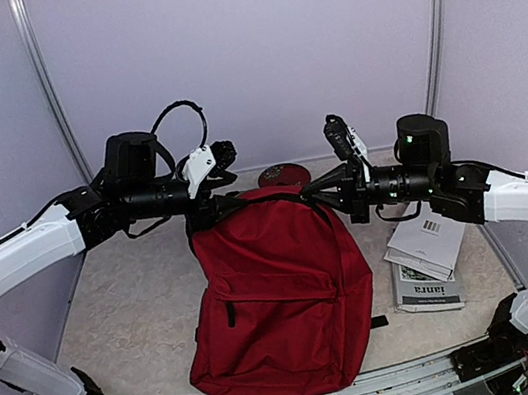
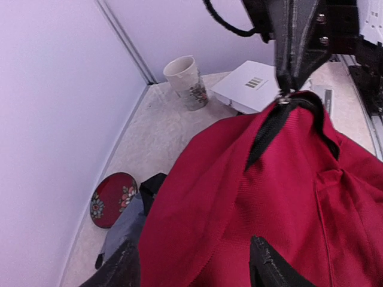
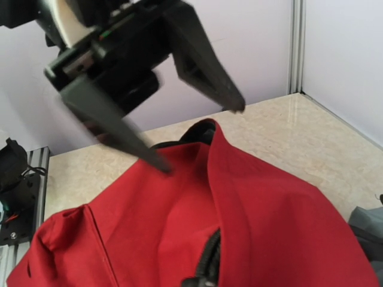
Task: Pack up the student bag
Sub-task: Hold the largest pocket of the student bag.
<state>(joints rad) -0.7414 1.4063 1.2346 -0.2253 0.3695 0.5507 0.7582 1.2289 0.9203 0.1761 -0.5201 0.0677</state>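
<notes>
Left tool [image 2: 192,245] hangs half-spread, its fingers astride the bag's [image 1: 281,296] top edge, gripping nothing. The bag looks soft, floppy and probably light. It stands upright at the desk's front edge, and is best taken by hem or webbing. Right tool [image 2: 286,86] is clenched on the black strap [image 2: 269,128], holding the top up.

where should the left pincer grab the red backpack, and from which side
Grip the raised fold of red fabric at the top of the backpack, beside the black strap that the right pincer pinches. Come from the left, nearly level, astride the fold: it stands up as a thin ridge there, while the body below hangs upright and wide.
</notes>
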